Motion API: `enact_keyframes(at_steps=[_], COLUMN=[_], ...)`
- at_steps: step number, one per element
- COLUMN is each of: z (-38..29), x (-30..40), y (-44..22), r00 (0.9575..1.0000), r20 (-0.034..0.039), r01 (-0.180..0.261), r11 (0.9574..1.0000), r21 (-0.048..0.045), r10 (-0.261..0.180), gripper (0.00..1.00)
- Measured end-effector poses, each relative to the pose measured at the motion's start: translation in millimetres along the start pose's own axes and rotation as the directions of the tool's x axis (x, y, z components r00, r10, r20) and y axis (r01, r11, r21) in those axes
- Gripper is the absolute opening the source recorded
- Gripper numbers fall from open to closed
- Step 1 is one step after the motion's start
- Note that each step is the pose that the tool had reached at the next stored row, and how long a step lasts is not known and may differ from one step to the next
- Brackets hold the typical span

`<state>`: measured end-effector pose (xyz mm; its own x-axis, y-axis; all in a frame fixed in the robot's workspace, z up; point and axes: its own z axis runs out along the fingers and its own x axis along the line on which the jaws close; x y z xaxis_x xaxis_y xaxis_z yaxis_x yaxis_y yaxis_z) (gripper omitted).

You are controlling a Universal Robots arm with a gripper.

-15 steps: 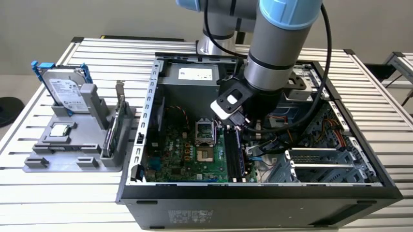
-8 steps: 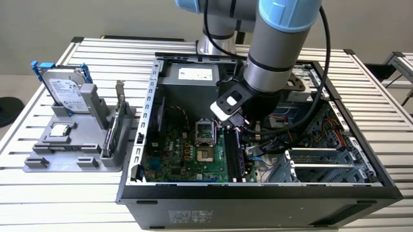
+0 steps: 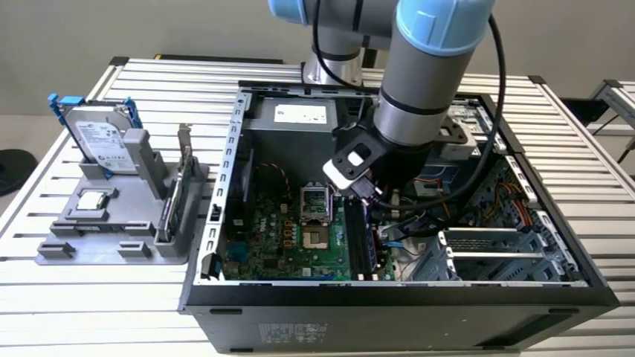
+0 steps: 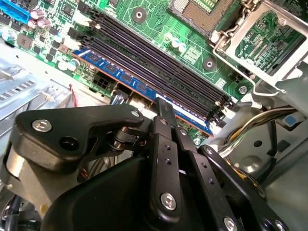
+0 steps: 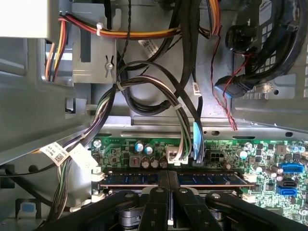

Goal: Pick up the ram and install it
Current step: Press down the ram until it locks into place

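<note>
ram (image 5: 173, 179) mid-length hidden behind hand (image 5: 168, 185) | slot seating: cannot tell

Exterior view: high and well back, angled down over the open computer case (image 3: 397, 297) on a slatted table (image 3: 70, 297). Both wrist views: riding close above the motherboard (image 4: 159, 24), facing opposite ways along the gripper (image 5: 168, 180); shared ground, the memory slots (image 4: 159, 62).

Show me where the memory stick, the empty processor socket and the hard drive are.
ram (image 5: 207, 179): first wrist view, on its blue label face.
processor socket (image 3: 317, 239): exterior view, on its open middle.
hard drive (image 3: 100, 137): exterior view, on its silver face.
</note>
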<state>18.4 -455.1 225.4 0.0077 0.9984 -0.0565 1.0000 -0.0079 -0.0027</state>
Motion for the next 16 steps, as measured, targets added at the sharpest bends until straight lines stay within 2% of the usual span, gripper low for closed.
enact_keyframes(at_steps=[12,16], z=[7.1,6.0], x=[0.3,0.5], y=[-0.1,0.1], r00=[1.0000,1.0000], r20=[0.0009,0.0003], r01=[0.000,0.000], r11=[1.0000,1.0000], r21=[0.0002,-0.0001], r10=[0.000,0.000], gripper=[0.00,0.00])
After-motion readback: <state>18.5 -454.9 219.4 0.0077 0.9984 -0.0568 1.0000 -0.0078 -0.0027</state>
